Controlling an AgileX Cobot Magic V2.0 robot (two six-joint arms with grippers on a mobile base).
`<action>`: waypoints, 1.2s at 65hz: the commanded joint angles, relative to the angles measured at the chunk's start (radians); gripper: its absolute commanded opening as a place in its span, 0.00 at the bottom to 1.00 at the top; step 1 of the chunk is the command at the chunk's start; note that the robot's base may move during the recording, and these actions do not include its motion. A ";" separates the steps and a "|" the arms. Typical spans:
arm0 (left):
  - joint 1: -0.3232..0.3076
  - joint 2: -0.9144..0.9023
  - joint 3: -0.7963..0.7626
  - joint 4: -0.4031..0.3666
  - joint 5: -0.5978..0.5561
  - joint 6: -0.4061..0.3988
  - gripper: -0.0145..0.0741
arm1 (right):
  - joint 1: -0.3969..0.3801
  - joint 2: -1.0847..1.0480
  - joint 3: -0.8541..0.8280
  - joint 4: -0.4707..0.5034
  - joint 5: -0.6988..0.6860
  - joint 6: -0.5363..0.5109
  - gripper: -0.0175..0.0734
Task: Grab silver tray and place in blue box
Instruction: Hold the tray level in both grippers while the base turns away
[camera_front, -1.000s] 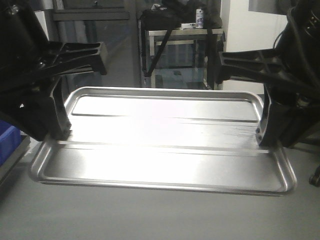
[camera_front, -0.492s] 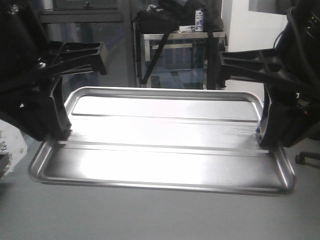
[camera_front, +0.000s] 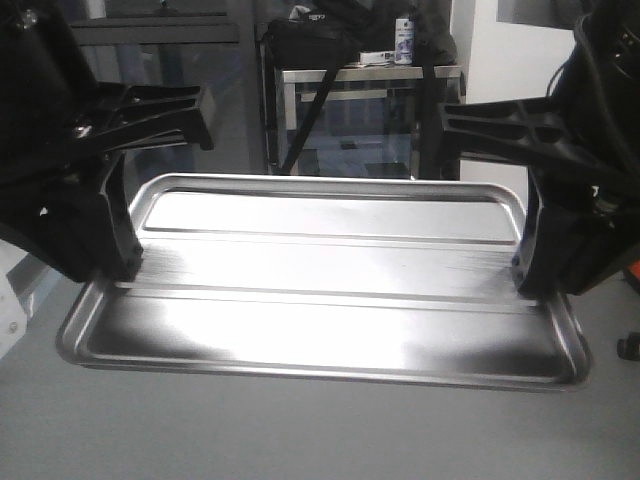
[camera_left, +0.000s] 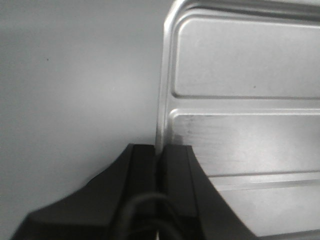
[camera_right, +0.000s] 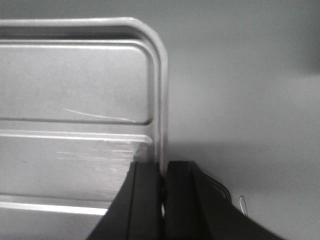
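Silver tray (camera_front: 320, 300) hangs level over a grey surface (camera_front: 300, 440), with the left gripper (camera_front: 128, 268) and right gripper (camera_front: 522, 278) each clamped on the thin rim of one short end, so uneven arm motion could twist it loose and drop it; the blue box is out of view.

The silver tray (camera_front: 320, 330) gleams between black left tool (camera_front: 126, 268) and right tool (camera_front: 524, 280).

Left arm (camera_front: 70, 200) low at left, jaws pinched near-closed, right arm (camera_front: 570, 220) mirrored, jaws pinched likewise.
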 joint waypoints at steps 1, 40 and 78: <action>-0.003 -0.032 -0.022 0.033 0.005 -0.003 0.05 | -0.005 -0.033 -0.022 -0.052 0.008 -0.002 0.26; -0.003 -0.032 -0.022 0.033 0.005 -0.003 0.05 | -0.005 -0.033 -0.022 -0.052 0.008 -0.002 0.26; -0.003 -0.032 -0.022 0.033 0.005 -0.003 0.05 | -0.005 -0.033 -0.022 -0.052 0.008 -0.002 0.26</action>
